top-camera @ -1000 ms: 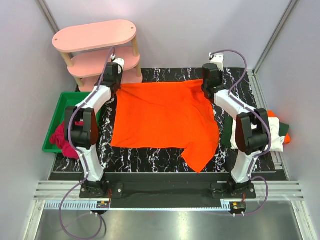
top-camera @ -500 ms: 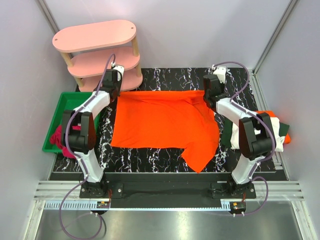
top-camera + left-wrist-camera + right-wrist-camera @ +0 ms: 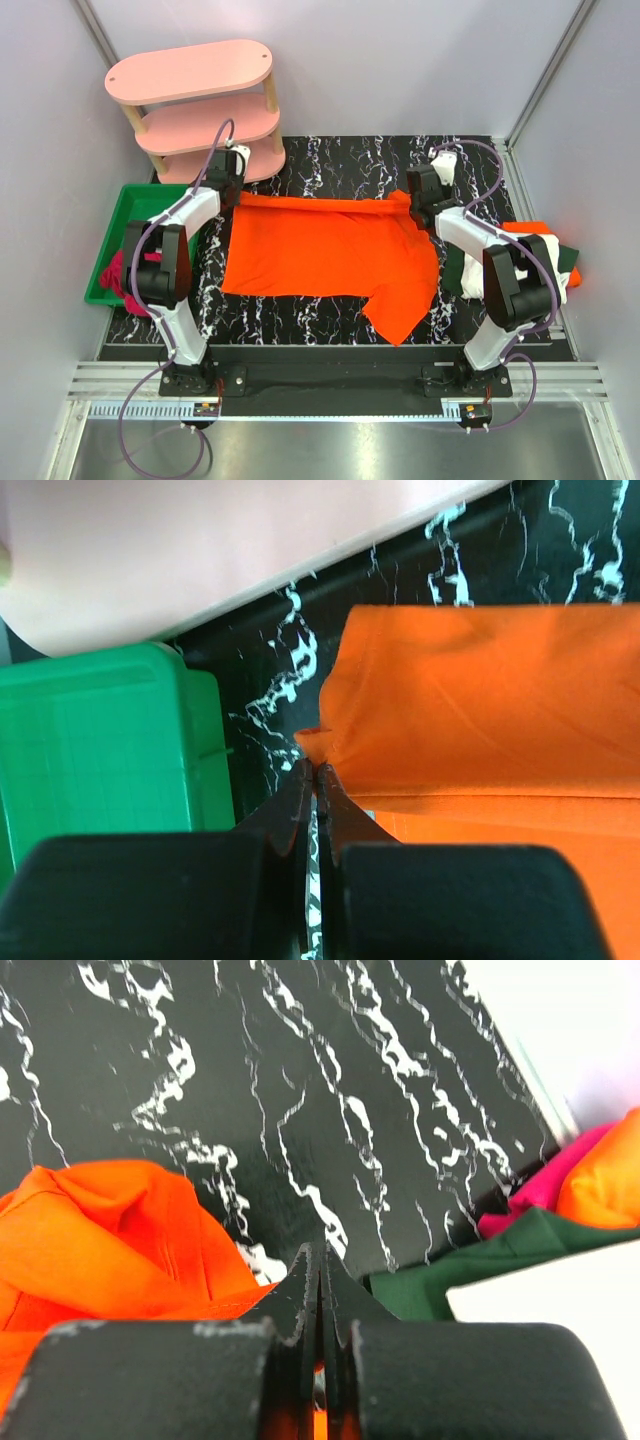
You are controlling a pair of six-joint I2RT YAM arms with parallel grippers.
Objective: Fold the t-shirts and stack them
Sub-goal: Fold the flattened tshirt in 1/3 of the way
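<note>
The black marbled table (image 3: 340, 155) lies under both sets of jaws and runs on beyond them to the far edge. The orange t-shirt (image 3: 320, 255) is spread flat on it. It fills the span between the two grippers and reaches from them back toward the arm bases, with one sleeve trailing off on the near right side. Its far edge forms a raised, doubled band running straight from one pair of jaws to the other.

The pink shelf (image 3: 190, 72) stands beyond the left jaws and to their outer side. In the left wrist view its lower board hangs just ahead of the fingertips.

The left arm (image 3: 170, 250) rises from its base, bends at the elbow and stretches forward, with its wrist low over the shirt's far left corner. The right arm (image 3: 500, 260) mirrors it, reaching forward and inward to the far right corner.

The green bin (image 3: 135, 205) sits just outside the left jaws, on the table's left side, with a red cloth (image 3: 122, 275) in its near end. A pile of t-shirts (image 3: 555, 260), white, dark green and orange, lies outside and behind the right jaws at the table's right edge.

The left gripper (image 3: 312, 770) has its jaws pressed together, with the shirt's corner pinched at their tips. The right gripper (image 3: 318, 1260) is likewise closed tight, with orange cloth bunched to its left and showing between the fingers below.
</note>
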